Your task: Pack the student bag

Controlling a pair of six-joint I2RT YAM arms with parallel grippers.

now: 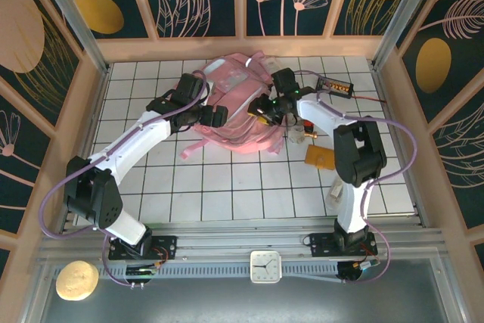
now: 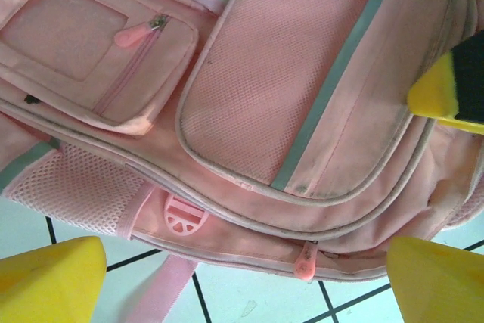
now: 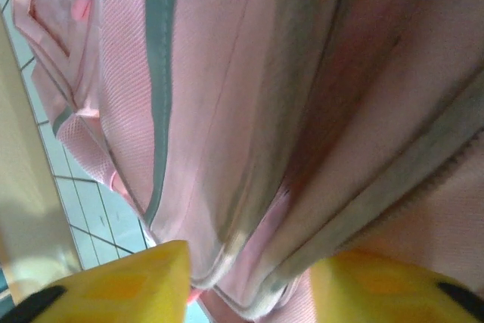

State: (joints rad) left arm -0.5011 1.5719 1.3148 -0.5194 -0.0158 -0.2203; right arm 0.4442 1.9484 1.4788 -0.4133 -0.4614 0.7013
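The student bag (image 1: 236, 94) is a large pink backpack lying flat at the back middle of the tiled table. In the left wrist view the student bag (image 2: 287, 73) shows its mesh pocket, grey strips and a pink zipper pull (image 2: 305, 261) on its near edge. My left gripper (image 1: 215, 116) hovers at the bag's left-front edge; that left gripper (image 2: 246, 293) is open wide, with tile and the bag's rim between its yellow fingers (image 2: 45, 281). My right gripper (image 1: 265, 111) is at the bag's right side. The right gripper (image 3: 249, 293) is closing on a thick fold of the student bag (image 3: 249, 111).
An orange flat item (image 1: 319, 158) and a small clear item (image 1: 299, 138) lie right of the bag. A dark device (image 1: 336, 85) sits at the back right. A pink strap (image 1: 190, 150) trails toward the front. Wooden walls ring the table; a white clock (image 1: 265, 266) sits on the near rail.
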